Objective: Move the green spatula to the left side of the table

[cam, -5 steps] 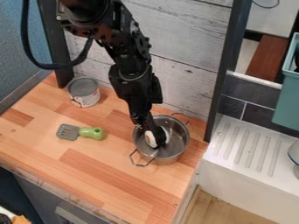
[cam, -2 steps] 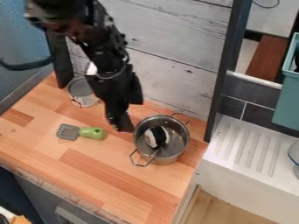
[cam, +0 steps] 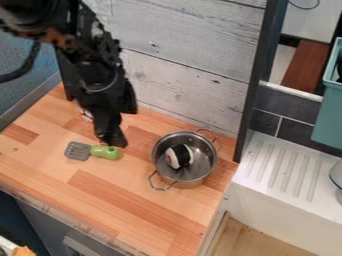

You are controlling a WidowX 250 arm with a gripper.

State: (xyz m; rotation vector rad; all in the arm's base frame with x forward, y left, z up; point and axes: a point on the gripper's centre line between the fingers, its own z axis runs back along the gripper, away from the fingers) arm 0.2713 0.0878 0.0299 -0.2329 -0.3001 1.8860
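Note:
The black gripper (cam: 113, 142) hangs just above the green handle end of the spatula, near its upper edge; whether they touch I cannot tell. Flat on the wooden table (cam: 133, 200), in its left half, lies the spatula (cam: 105, 152), its grey slotted head pointing left and its green handle pointing right. How the gripper's tips stand is hard to make out from this angle.
Right of the gripper stands a metal pot (cam: 207, 165) with two handles, holding a black and white object (cam: 179, 156). A grey can is mostly hidden behind the arm. A white ribbed drainboard (cam: 287, 172) adjoins the table at right.
The arm has swung left from over the pot to above the spatula's handle. The black and white object stays in the pot, and the spatula has not moved.

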